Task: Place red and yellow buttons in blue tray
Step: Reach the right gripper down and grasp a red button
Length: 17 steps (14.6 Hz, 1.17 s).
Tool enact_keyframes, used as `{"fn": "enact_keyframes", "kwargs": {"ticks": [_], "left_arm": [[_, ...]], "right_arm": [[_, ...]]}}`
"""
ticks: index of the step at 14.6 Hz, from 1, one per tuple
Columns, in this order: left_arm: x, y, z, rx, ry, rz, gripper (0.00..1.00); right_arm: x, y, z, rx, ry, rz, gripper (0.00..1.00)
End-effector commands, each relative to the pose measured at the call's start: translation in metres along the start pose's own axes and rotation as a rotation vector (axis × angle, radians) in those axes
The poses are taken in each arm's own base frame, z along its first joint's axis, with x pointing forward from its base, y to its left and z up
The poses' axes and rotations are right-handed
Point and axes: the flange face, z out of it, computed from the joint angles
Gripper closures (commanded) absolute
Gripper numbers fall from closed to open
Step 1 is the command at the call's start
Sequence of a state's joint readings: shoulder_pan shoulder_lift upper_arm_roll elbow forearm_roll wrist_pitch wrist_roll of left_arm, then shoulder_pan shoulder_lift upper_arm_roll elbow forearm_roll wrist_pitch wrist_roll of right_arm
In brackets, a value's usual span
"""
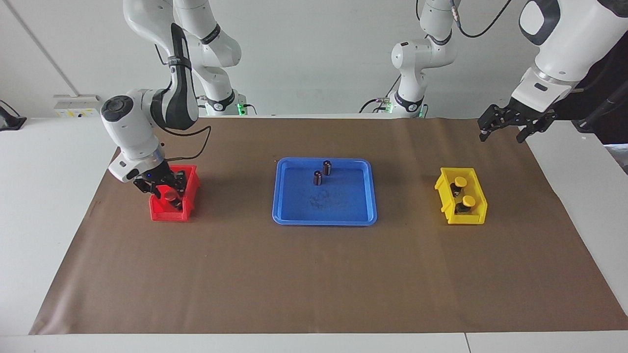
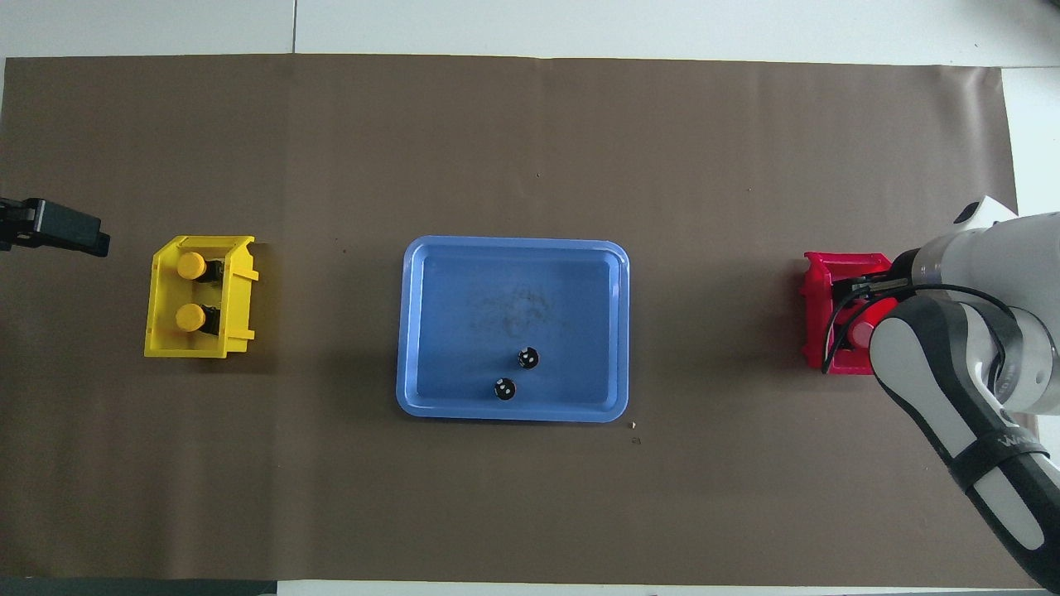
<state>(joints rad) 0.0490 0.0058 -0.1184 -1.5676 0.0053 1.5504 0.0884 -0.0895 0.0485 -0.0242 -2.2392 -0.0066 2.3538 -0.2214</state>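
Down inside the red bin (image 1: 169, 212) at the right arm's end, the right gripper (image 1: 167, 192) is part open around a red button (image 1: 169, 195); its goal — the blue tray (image 1: 289, 215) — lies mid-table; the left gripper (image 1: 510, 128) waits spread above the table edge, with both yellow buttons (image 1: 468, 200) sitting in the yellow bin (image 1: 444, 186).

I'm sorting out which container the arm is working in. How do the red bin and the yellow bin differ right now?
The red bin sits toward the right arm's end of the table; the yellow bin sits toward the left arm's end. The right end effector is down in the red bin around a red button; the yellow bin has none in it and shows two yellow buttons. Both are small, deep plastic bins.
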Motion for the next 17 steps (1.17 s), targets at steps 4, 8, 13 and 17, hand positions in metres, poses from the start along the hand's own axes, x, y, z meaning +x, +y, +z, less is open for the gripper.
{"fn": "enact_keyframes", "kwargs": {"ticks": [4,8,13,17], "left_arm": [[-0.010,0.000,-0.001,-0.008,-0.009,-0.006,0.00],[-0.009,0.007,-0.001,-0.007,-0.007,0.006,0.00],[-0.009,0.000,-0.001,-0.006,-0.004,-0.004,0.00],[-0.015,-0.002,0.017,0.013,0.038,0.014,0.00]], "right_arm": [[-0.011,0.001,-0.002,0.012,0.018,-0.015,0.56],[-0.008,0.004,-0.010,0.018,-0.008,-0.041,0.84],[0.047,0.013,-0.106,0.049,-0.114,-0.074,0.84],[0.101,-0.096,-0.179,0.036,-0.095,-0.013,0.84]]}}
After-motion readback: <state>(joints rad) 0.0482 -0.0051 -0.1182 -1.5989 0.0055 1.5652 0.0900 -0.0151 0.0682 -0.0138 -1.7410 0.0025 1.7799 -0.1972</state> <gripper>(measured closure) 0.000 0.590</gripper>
